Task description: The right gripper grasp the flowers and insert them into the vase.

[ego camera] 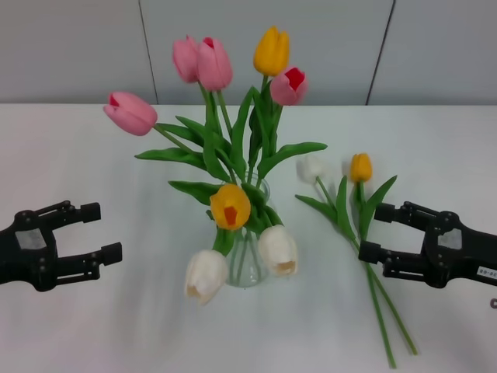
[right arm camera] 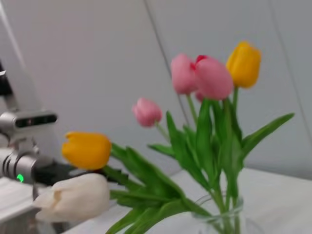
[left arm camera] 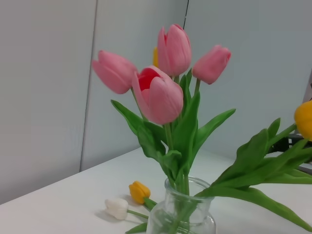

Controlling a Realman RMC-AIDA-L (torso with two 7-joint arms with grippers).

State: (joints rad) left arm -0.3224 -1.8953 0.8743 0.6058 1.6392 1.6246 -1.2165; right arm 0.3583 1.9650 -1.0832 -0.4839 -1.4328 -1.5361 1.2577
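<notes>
Two loose flowers (ego camera: 359,225) lie flat on the white desk (ego camera: 93,326) below the right pincer (ego camera: 373,231), a white bud (ego camera: 311,168) and a small orange-yellow bud (ego camera: 360,167) pointing toward the wall, their green stems running back toward the robot. The right pincer is spread wide and grips nothing; its fingertips are held well above the stems and leaves, so the stems lie below the pincer rather than between the fingers.

The vase (ego camera: 247,268) stands upright in the middle of the desk, to the left of those loose stems and a little apart from them. It is clear glass with a rounded body and a narrow neck, already crowded with tulips: pink ones and a yellow one standing tall, a yellow and two white heads drooping low over the rim. From the left wrist view the glass mouth (left arm camera: 187,195) shows packed with stems and broad, smooth leaves.

The left pincer (ego camera: 97,231), black and likewise spread with nothing in it, rests over the desk on the far left, well apart from the vase. Bare white surface lies open on both sides of the vase and in front of it; grey wall panels (ego camera: 70,47) close off the back edge.
</notes>
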